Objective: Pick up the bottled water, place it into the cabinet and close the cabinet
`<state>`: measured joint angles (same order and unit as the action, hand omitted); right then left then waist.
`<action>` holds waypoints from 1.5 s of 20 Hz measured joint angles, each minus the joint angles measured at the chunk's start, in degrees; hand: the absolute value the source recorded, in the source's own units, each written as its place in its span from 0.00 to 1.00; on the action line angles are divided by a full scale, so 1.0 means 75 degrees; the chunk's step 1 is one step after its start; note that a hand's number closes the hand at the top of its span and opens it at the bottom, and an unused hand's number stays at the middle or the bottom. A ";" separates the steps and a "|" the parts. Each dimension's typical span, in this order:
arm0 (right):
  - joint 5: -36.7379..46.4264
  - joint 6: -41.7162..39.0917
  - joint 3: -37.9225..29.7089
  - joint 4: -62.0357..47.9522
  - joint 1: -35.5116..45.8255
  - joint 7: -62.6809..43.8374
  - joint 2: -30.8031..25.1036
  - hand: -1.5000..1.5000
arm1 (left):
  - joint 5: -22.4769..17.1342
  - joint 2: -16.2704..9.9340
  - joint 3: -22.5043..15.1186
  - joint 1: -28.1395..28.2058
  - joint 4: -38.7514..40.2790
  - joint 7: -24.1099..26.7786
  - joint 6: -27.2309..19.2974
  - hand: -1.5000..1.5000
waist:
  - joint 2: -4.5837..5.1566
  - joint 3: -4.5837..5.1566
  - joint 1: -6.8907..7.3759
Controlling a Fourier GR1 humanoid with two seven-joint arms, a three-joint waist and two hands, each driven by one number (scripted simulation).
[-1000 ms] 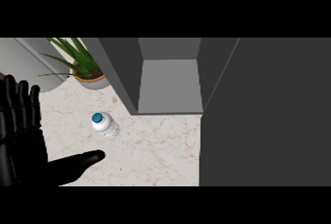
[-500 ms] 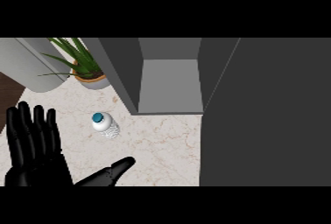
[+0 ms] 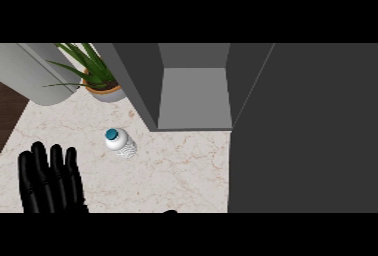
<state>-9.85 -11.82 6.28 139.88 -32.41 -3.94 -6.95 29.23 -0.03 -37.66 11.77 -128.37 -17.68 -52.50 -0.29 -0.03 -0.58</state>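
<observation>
Now: left hand (image 3: 50,180) fingers straight, holding nothing | bottled water (image 3: 118,141) upright on counter (image 3: 184,170) | cabinet (image 3: 193,90) open

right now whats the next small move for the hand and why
Probably bring a hand to the water bottle. It stands upright and untouched on the counter, just ahead of the open left hand, which holds nothing. The cabinet is already open beside it.

counter (image 3: 177,175) bare btw left hand (image 3: 50,180) & bottle (image 3: 119,142) | cabinet (image 3: 193,95) open | plant (image 3: 96,75) behind
</observation>
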 measured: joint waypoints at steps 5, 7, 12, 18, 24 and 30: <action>0.0022 -0.0301 -0.0099 0.0054 -0.0495 0.0328 -0.0065 0.00 | 0.0263 -0.0002 -0.0045 0.0017 -0.0060 -0.0278 -0.0024 0.00 | 0.0006 0.0001 -0.0019; 0.0054 -0.0359 -0.0034 0.0032 -0.0614 0.0504 0.0007 0.00 | 0.0140 -0.0022 -0.0036 0.0001 0.0118 -0.0165 -0.0118 0.00 | 0.0009 0.0004 -0.0019; 0.0042 -0.0588 -0.0021 0.0175 -0.1158 0.0872 0.0027 0.00 | -0.0142 -0.0062 0.0366 -0.0073 0.0296 -0.0191 -0.0115 0.00 | 0.0011 0.0006 -0.0042; 0.0093 -0.0769 0.0116 0.0281 -0.1631 0.1204 0.0071 0.00 | -0.1479 -0.0195 0.1070 -0.0095 0.0845 0.0455 -0.0183 0.00 | 0.0016 0.0017 -0.0047; 0.0106 -0.1075 0.0006 0.0359 -0.2235 0.1647 -0.0024 0.00 | -0.3021 -0.0177 0.1967 -0.0089 0.1593 0.1564 0.0096 0.00 | 0.0013 0.0025 -0.0069; 0.0145 -0.1328 -0.0016 0.0397 -0.2746 0.2119 -0.0045 0.00 | -0.4489 -0.0106 0.2901 -0.0020 0.2867 0.2908 0.0894 0.00 | 0.0017 0.0029 -0.0077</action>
<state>-8.76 -21.78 6.16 142.86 -53.00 11.96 -7.29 -4.44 -0.83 -15.90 11.62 -106.87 4.13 -45.79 -0.16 0.19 -1.16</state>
